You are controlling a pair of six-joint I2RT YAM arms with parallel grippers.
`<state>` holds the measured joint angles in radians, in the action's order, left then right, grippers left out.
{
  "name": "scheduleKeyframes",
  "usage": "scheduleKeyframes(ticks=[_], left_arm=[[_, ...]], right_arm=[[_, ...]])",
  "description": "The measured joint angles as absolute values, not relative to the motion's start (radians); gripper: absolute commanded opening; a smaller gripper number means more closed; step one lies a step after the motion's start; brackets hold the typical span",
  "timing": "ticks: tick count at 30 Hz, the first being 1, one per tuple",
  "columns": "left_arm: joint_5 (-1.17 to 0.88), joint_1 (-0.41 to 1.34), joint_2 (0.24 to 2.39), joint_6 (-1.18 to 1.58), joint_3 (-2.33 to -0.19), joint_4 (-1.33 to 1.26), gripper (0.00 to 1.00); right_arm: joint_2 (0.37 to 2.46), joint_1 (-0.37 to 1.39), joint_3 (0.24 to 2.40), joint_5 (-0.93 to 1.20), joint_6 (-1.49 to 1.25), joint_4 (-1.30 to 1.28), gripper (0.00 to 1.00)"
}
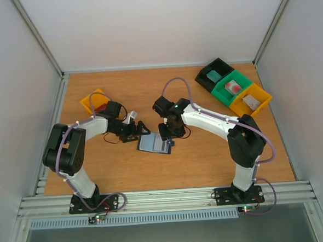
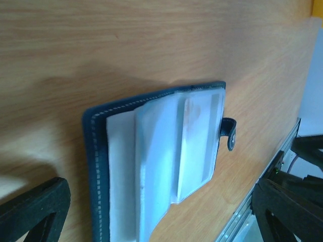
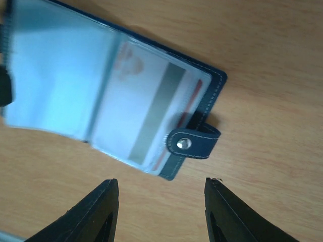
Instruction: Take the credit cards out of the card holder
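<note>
Spread open and flat on the table (image 1: pixel 208 162): card holder (image 1: pixel 154 143), pale pockets up, tab (image 3: pixel 194 142) loose at its edge. In the clear pocket beside that tab, a card (image 3: pixel 159 108) with a grey stripe and red edge. Just left of the holder, left gripper (image 1: pixel 130 129), jaws spread wide, gripping nothing. At the holder's right edge, right gripper (image 1: pixel 168 134), jaws partly apart, likewise empty. Far right of the holder, black, green and yellow bins (image 1: pixel 233 86).

A wooden table (image 1: pixel 208 162) sits inside plain white walls (image 1: pixel 144 23), edged by aluminium rails (image 1: pixel 166 197), under soft even light
</note>
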<state>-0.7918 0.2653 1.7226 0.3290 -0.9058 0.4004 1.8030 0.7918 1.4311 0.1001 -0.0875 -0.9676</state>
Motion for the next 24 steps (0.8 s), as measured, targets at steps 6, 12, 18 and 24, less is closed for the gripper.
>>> scheduleKeyframes(ticks=[6, 12, 18, 24], left_arm=[[-0.791, 0.310, 1.742, 0.316, -0.905, 0.396, 0.99], [-0.814, 0.319, 1.761, 0.310, -0.906, 0.384, 0.60], [-0.795, 0.329, 1.785, 0.317, -0.876, 0.388, 0.01], [-0.795, 0.329, 1.785, 0.356, -0.860, 0.375, 0.00]], right_arm=[[1.882, 0.791, 1.400, 0.087, -0.088, -0.959, 0.46], [1.961, 0.791, 1.408, 0.099, -0.088, -0.922, 0.43], [2.029, 0.790, 1.465, 0.104, -0.084, -0.911, 0.41], [2.050, 0.790, 1.503, 0.108, -0.073, -0.901, 0.42]])
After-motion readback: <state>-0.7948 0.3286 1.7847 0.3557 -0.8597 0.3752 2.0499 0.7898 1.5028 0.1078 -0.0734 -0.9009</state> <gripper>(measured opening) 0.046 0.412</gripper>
